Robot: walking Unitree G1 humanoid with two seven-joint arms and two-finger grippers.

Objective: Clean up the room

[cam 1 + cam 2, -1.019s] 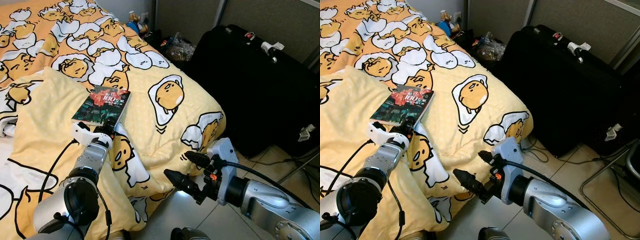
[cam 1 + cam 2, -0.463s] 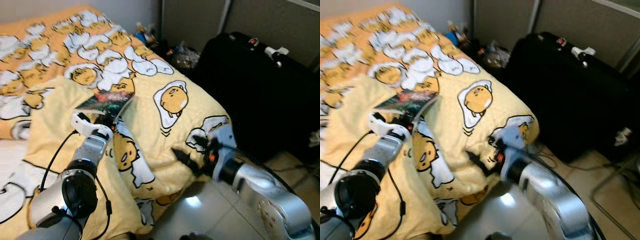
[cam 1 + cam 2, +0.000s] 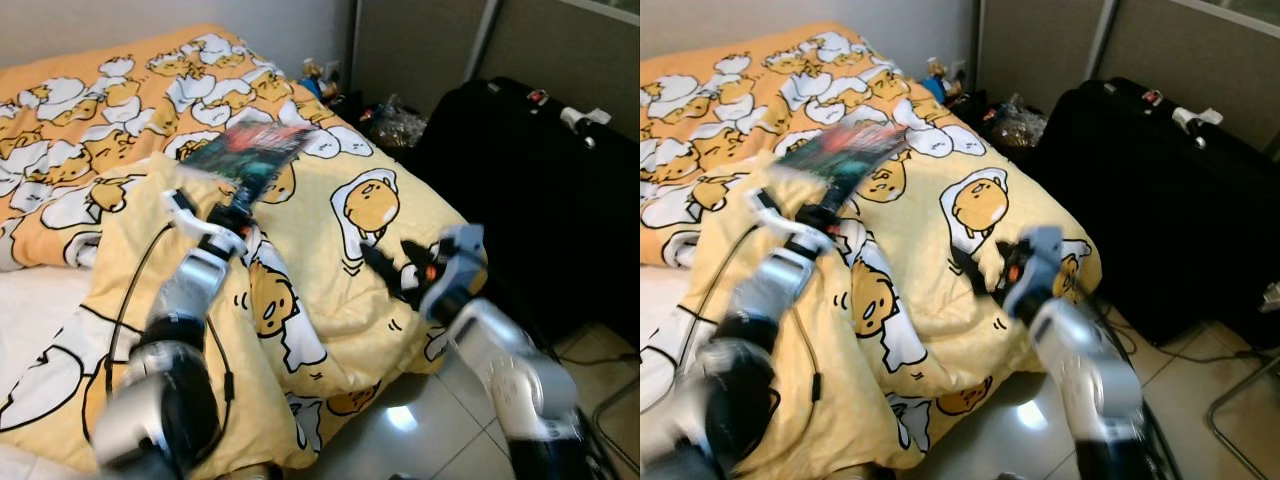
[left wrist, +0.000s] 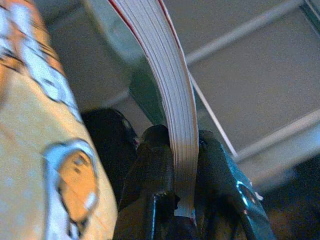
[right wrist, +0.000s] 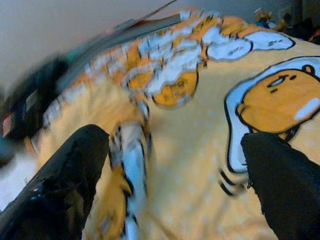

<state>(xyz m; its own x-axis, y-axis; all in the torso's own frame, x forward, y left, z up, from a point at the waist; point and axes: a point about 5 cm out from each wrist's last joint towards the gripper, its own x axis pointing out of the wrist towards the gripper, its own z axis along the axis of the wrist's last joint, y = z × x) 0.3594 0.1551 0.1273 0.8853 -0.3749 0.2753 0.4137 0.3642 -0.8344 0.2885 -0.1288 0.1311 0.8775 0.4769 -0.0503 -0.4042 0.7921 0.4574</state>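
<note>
Item: book [image 3: 252, 150], pinched at 1 edge between both fingers of the left gripper [image 4: 172, 165], held above the yellow duvet [image 3: 310, 270]. Long axis runs away from the gripper, up toward the bed's far side; pages sag. Handling: grip deep, carry slowly. Right gripper [image 5: 175, 165]: spread, holding nothing, over the duvet.

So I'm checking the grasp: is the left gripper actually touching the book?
Touching. In the left wrist view, the left gripper has both fingers pressed against the book, pinching its page edge.
</note>
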